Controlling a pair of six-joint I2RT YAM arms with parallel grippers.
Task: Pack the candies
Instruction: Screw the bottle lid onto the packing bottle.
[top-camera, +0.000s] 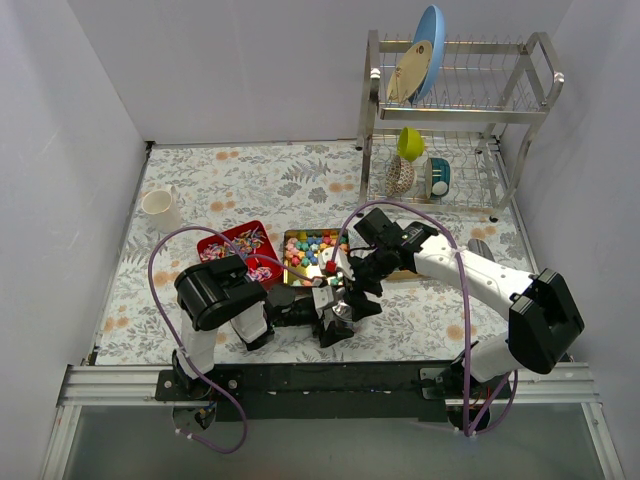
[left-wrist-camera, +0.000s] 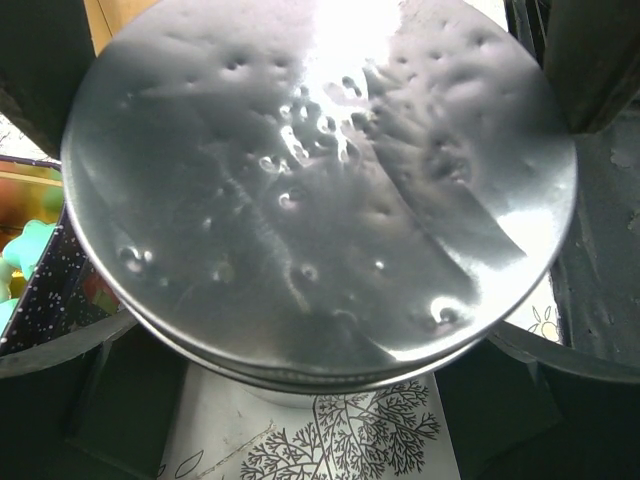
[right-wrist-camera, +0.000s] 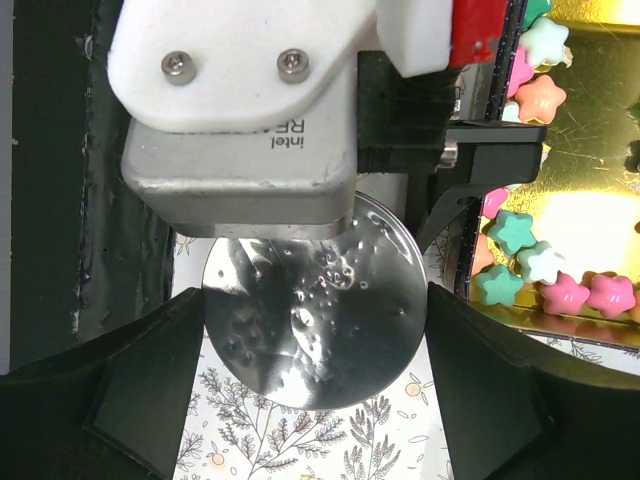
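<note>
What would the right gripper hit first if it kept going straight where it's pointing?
The round silver tin: its shiny top sits directly ahead, between the fingers of the right gripper. The left arm's camera housing hangs close over it, though depth there is unclear.

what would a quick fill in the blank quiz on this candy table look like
1. The star-shaped candies lie in a tin whose inside is ___.
2. The other tin, holding the wrapped candies, is ___.
3. The shiny metal lid near the tins is ___ in shape.

Missing words: gold; red; round
</note>
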